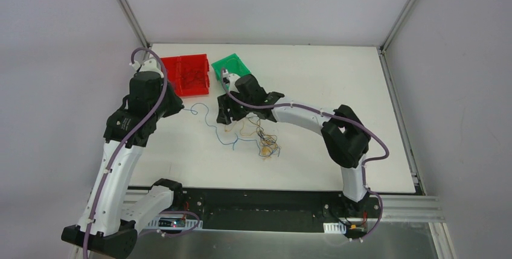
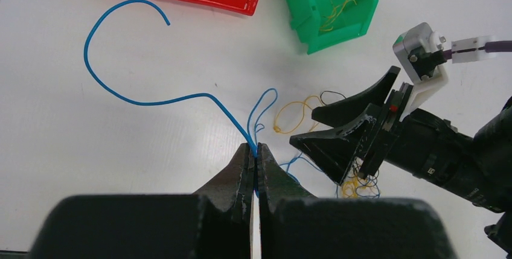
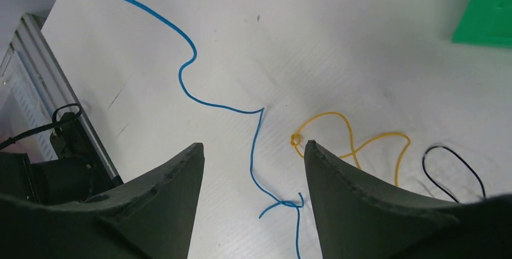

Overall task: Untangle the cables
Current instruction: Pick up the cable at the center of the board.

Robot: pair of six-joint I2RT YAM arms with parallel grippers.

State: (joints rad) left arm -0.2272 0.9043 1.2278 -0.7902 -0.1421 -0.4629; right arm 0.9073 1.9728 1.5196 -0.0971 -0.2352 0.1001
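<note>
My left gripper (image 2: 255,147) is shut on a thin blue cable (image 2: 151,101), which curls away over the white table to a free end near the red bin. In the top view this left gripper (image 1: 180,109) sits left of the blue cable (image 1: 211,127). The strand leads right to a small clump of yellow, blue and dark cables (image 1: 267,144). My right gripper (image 3: 252,145) is open and low over the table, its jaws either side of the blue cable (image 3: 253,168) without touching it. A small blue knot (image 3: 291,203) lies between them. A yellow cable (image 3: 362,141) and a black one (image 3: 454,168) lie to the right.
A red bin (image 1: 187,75) and a green bin (image 1: 232,64) stand at the back of the table, each with thin wires inside. The right gripper (image 2: 303,127) is close to the right of my left jaws. Thick mauve hoses run along both arms.
</note>
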